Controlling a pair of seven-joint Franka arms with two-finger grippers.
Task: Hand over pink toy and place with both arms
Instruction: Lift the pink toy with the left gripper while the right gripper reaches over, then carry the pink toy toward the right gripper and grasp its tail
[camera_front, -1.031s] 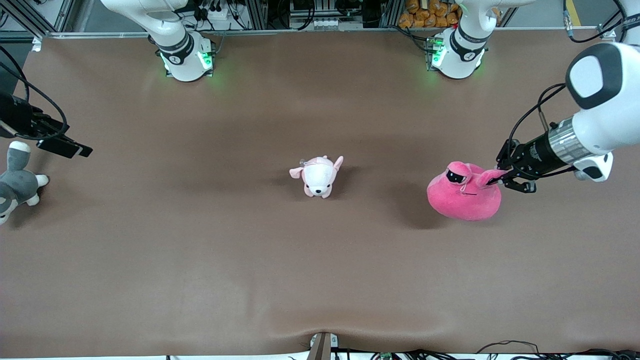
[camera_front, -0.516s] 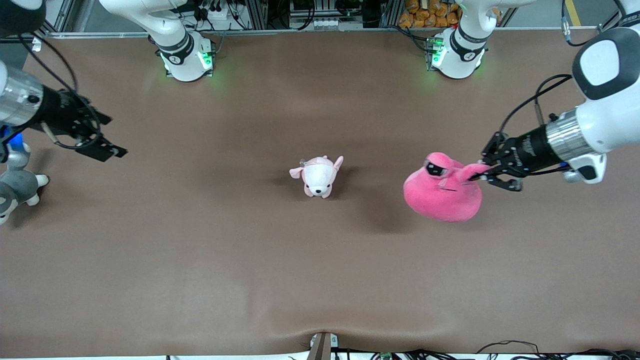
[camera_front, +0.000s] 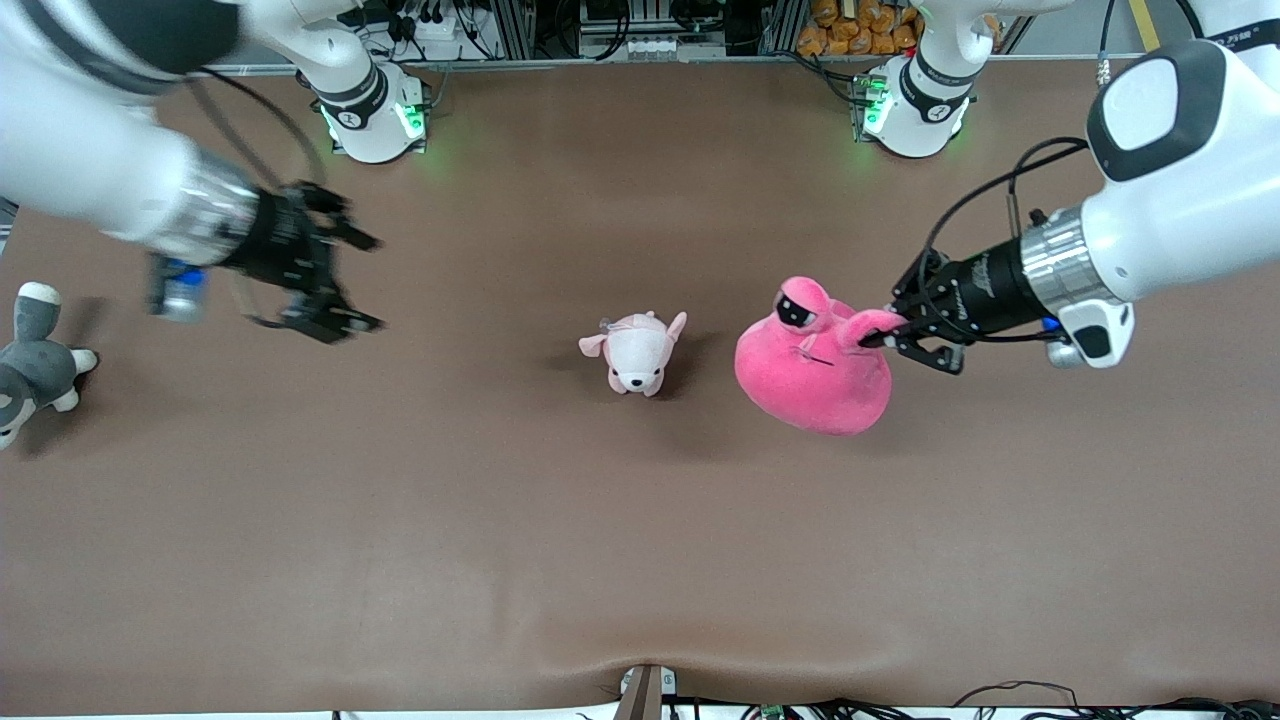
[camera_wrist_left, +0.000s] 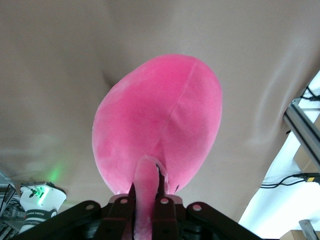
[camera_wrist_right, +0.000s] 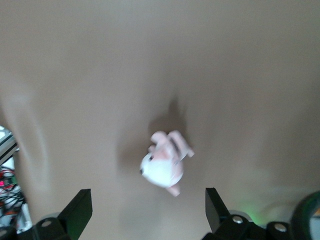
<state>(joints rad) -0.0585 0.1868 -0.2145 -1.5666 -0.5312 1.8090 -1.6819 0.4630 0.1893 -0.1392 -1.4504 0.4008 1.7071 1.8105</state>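
Observation:
The hot-pink toy (camera_front: 812, 368) hangs in the air over the table's middle, beside the puppy plush. My left gripper (camera_front: 882, 338) is shut on one of its eye stalks; the other eye with its black patch faces up. In the left wrist view the toy's body (camera_wrist_left: 160, 120) hangs below my left gripper (camera_wrist_left: 146, 192), with the stalk pinched between the fingers. My right gripper (camera_front: 362, 282) is open and empty, up over the table toward the right arm's end. In the right wrist view my right gripper (camera_wrist_right: 150, 210) shows wide open.
A small pale pink-and-white puppy plush (camera_front: 637, 353) stands at the table's middle; it also shows in the right wrist view (camera_wrist_right: 164, 167). A grey-and-white husky plush (camera_front: 30, 362) lies at the right arm's end of the table. Both arm bases (camera_front: 372, 112) stand along the table's edge farthest from the front camera.
My left gripper has carried the pink toy toward the table's middle, close to the puppy plush. My right arm has swung in from the table's end toward the middle, still open.

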